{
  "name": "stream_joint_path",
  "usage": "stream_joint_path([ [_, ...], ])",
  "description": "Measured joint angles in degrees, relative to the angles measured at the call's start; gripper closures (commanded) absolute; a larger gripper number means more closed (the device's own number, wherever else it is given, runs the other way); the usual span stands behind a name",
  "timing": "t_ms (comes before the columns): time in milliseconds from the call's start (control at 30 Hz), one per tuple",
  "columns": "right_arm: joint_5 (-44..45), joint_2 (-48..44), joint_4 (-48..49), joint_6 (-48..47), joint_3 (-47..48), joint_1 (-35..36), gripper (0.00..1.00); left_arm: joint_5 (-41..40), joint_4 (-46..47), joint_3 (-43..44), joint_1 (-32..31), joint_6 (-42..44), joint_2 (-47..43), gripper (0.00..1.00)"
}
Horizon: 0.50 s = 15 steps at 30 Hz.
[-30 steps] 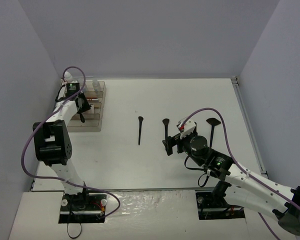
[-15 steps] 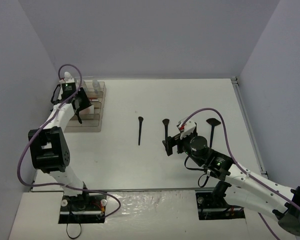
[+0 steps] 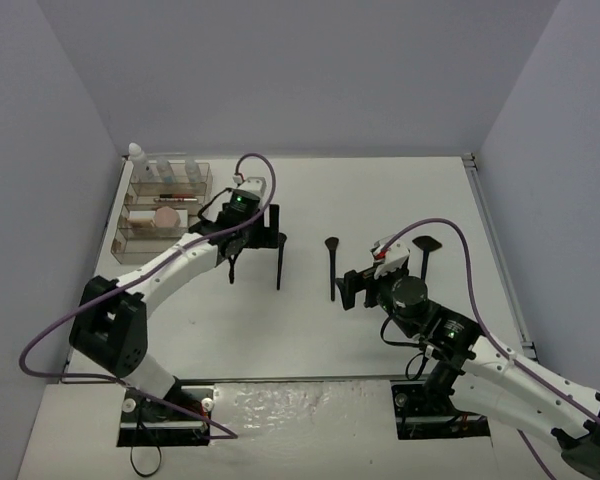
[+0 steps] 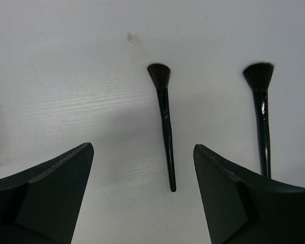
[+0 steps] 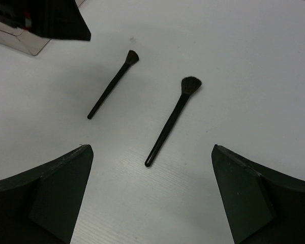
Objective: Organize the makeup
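Black and slim, the left brush (image 4: 165, 127) lies flat on the white table (image 3: 380, 190) near the middle of the top view, with its bristles toward the top of the frame. The left gripper (image 4: 142, 148) hangs over it, jaws spread wide and nothing between them. In its wrist view the handle sits in the gap, a little right of centre. The middle brush (image 4: 262, 122) lies roughly parallel and apart, at the right of that view.

The step in hand looks like picking this brush up for the organizer (image 3: 120, 240) at the upper left of the top view, where bottles (image 3: 170, 172) and a pink compact (image 3: 165, 216) sit. To do it well, shift the jaws slightly right so the handle runs through the centre and keep one finger on each side of it. Then drop until the tips almost touch the table and close on the thicker part of the handle, clear of the bristles. Such a thin handle may roll or slip out.

The right gripper (image 5: 151, 150), also gaping and empty, hovers over the middle brush at the lower right. A third brush (image 3: 424, 245) lies beyond it.
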Motion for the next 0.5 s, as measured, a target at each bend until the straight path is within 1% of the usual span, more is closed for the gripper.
stream_joint_path([
  [100,0.6,-1.7,-1.2,0.8,0.0,0.0,0.0,-1.0,-0.7,-0.4,-3.0,-1.2,4.6,0.28],
  [167,0.7,-2.7,-1.6,1.3,0.0,0.0,0.0,-1.3,-0.8,-0.4,-4.0,-2.3,7.9,0.29],
  [400,1.1,-3.8,-2.8,1.8,0.0,0.0,0.0,-3.0,-1.1,1.1,-6.8,-4.4,16.6,0.39],
  [500,1.1,-3.8,-3.1,1.9,0.0,0.0,0.0,-4.0,-1.3,3.6,-7.4,-4.9,20.0,0.48],
])
